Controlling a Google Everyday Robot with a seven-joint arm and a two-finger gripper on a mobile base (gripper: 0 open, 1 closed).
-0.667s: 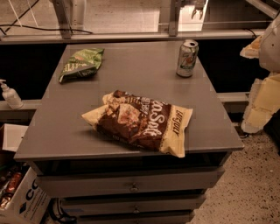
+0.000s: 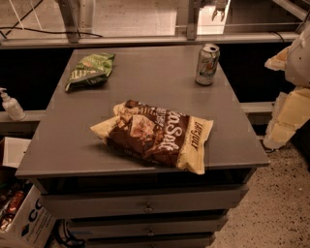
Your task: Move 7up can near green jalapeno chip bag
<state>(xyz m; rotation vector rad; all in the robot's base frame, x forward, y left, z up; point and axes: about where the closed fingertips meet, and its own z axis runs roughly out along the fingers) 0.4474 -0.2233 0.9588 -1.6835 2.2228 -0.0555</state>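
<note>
The 7up can [image 2: 207, 64] stands upright near the table's far right edge, silver and green with a silver top. The green jalapeno chip bag [image 2: 90, 70] lies flat at the far left of the grey table [image 2: 58, 145], well apart from the can. My gripper [image 2: 220, 8] shows as a large pale shape at the right edge of the camera view, to the right of the can, touching nothing. My arm's pale segments [image 2: 290, 111] hang at the right edge, off the table.
A large brown-and-cream chip bag [image 2: 157, 135] lies across the table's middle front. A pump bottle [image 2: 10, 104] stands on a ledge at the left. A cardboard box [image 2: 24, 223] sits on the floor at the lower left. Drawers run below the tabletop.
</note>
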